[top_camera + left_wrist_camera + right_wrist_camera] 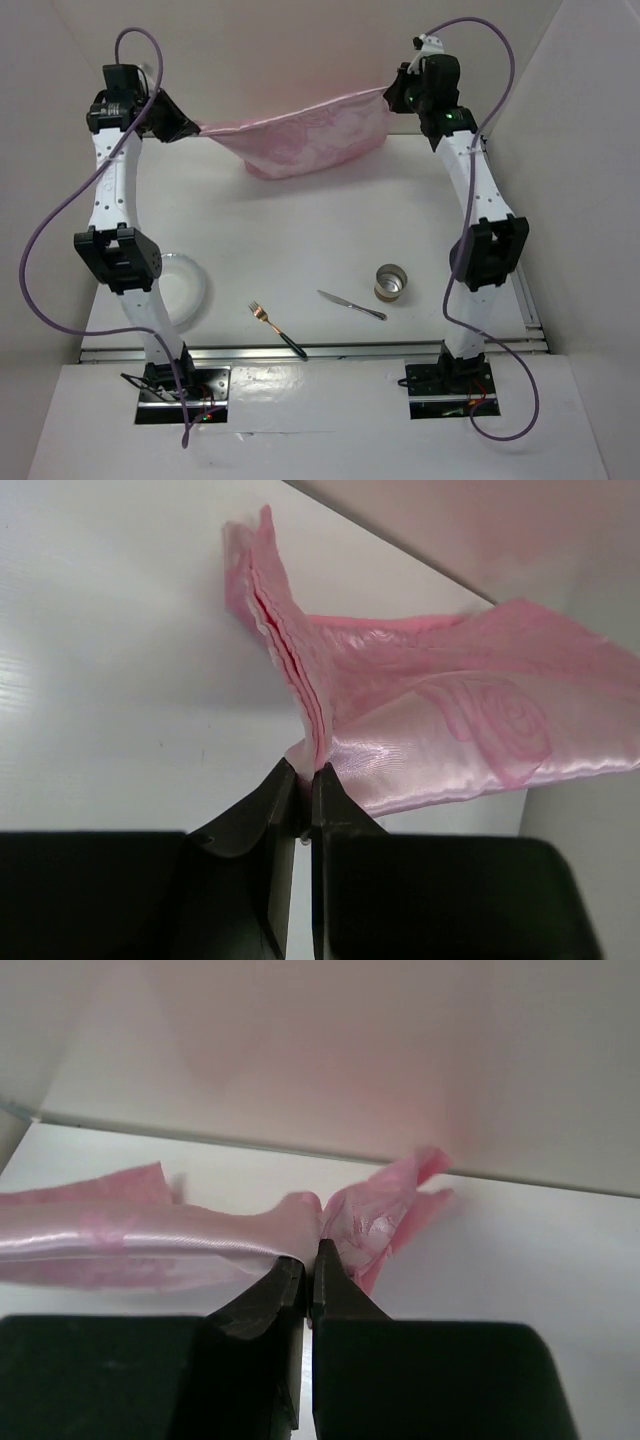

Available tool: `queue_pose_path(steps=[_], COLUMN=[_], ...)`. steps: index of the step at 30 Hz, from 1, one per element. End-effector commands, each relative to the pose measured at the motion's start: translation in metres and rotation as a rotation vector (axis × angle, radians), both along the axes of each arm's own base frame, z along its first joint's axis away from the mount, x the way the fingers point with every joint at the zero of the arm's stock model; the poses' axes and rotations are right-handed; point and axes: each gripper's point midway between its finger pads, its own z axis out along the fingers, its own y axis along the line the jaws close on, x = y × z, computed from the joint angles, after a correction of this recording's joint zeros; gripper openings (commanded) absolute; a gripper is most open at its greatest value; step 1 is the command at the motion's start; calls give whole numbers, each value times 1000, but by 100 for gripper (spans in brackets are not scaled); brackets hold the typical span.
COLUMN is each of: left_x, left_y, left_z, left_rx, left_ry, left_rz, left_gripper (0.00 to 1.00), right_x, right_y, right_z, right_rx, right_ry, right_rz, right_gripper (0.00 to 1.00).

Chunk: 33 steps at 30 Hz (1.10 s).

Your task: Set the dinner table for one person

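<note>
White-walled dinner table (330, 225), near rail (320, 347) running left to right. Above far end, pink satin mat (310, 140) stretched crosswise, ends clamped tight by left gripper (195, 128) and right gripper (391, 96).

No writing, label, brand, number or sign can be read anywhere, neither on the large flat white rectangular dinner table (320, 230) nor on the shiny pink rose-patterned cloth (305, 140) over it.
</note>
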Motion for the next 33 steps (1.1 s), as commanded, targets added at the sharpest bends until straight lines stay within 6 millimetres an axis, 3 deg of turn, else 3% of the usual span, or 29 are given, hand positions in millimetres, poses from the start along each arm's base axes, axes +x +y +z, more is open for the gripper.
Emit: queue_pose_path(steps=[1, 2, 3, 4, 5, 7, 9, 10, 12, 13, 17, 21, 25, 27, 28, 31, 32, 33], left_x=[-21, -33, -38, -41, -52, -61, -70, -79, -87, -95, -97, -84, -58, -47, -37, -22, -10, -5], left_y=[9, 6, 14, 16, 15, 18, 21, 22, 22, 20, 13, 16, 8, 5, 1, -3, -2, -3], left_z=[82, 99, 105, 109, 122, 133, 147, 158, 167, 176, 177, 162, 135, 130, 119, 119, 103, 113], left_rx=[-33, -46, -44, -57, -62, -58, -51, -55, -58, -50, -71, -88, -110, -113, -122, -121, -140, -136], left_ry=[-217, -254, -270, -283, -308, -333, -367, -390, -417, -442, -449, -411, -352, -349, -324, -345, -314, -347], left_rz=[5, -7, 5, 11, 13, 17, 20, 24, 25, 23, -8, -14, -38, -50, -61, -97, -111, -127], left_gripper=[0, 0, 0, 0, 0, 0, 0, 0, 0, 0, 0, 0, 0, 0, 0, 0, 0, 0], right_x=[-48, -55, -64, -81, -89, -116, -132, -149, -164, -178, -210, -209, -182, -161, -145, -120, -101, -94], right_y=[-10, -11, -15, -21, -22, -30, -37, -44, -47, -48, -47, -48, -48, -44, -46, -56, -56, -55], right_z=[80, 63, 68, 89, 82, 104, 107, 128, 128, 141, 149, 136, 121, 106, 102, 117, 108, 122], right_rx=[-65, -73, -75, -78, -82, -102, -139, -144, -170, -172, -197, -227, -214, -218, -219, -187, -187, -172], right_ry=[-188, -147, -153, -192, -172, -211, -214, -257, -252, -282, -314, -289, -266, -245, -247, -285, -279, -314], right_rz=[-46, -44, -58, -71, -70, -80, -87, -109, -105, -97, -49, -44, -54, -52, -61, -102, -96, -101], right_gripper=[0, 0, 0, 0, 0, 0, 0, 0, 0, 0, 0, 0, 0, 0, 0, 0, 0, 0])
